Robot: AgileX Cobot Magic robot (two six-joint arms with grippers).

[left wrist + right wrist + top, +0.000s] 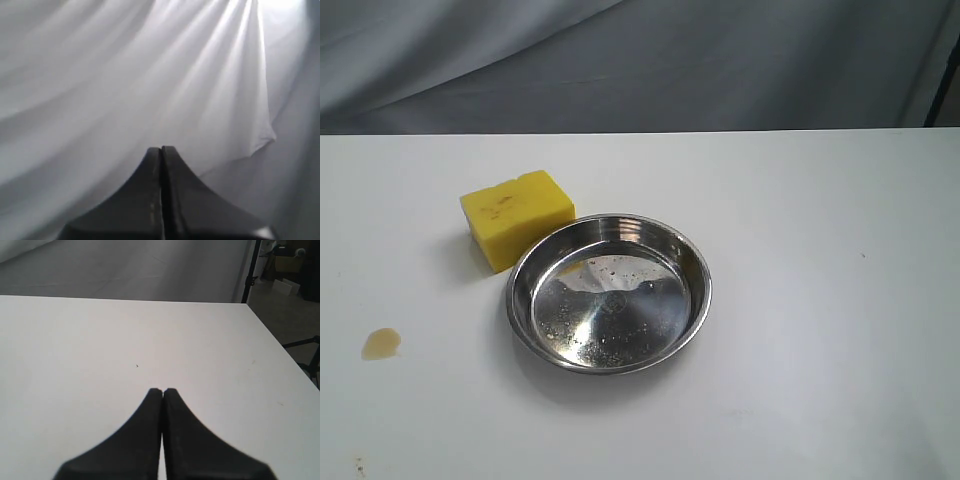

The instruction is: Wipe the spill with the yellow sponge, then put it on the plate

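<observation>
White bench (pixel 800 200) carries the sponge (pixel 517 217) just beside the plate (pixel 703 290), spill (pixel 381 343) well apart. We find left hand (pixel 161 150) and right hand (pixel 162 391) closed, empty. We advise the left opening wide, gripping the sponge clear of the rim.

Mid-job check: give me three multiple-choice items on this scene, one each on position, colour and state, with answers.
1. Where is the spill relative to the plate, exterior view?
A) inside it
B) on the table, left of it
C) right of it

2. What colour is the sponge?
A) green
B) yellow
C) blue

3. The right gripper is:
A) wide open
B) shut on the sponge
C) shut, empty

1 B: the amber blot lies on white table left of the rim.
2 B: the block is bright yellow.
3 C: its jaws meet, nothing between.
</observation>
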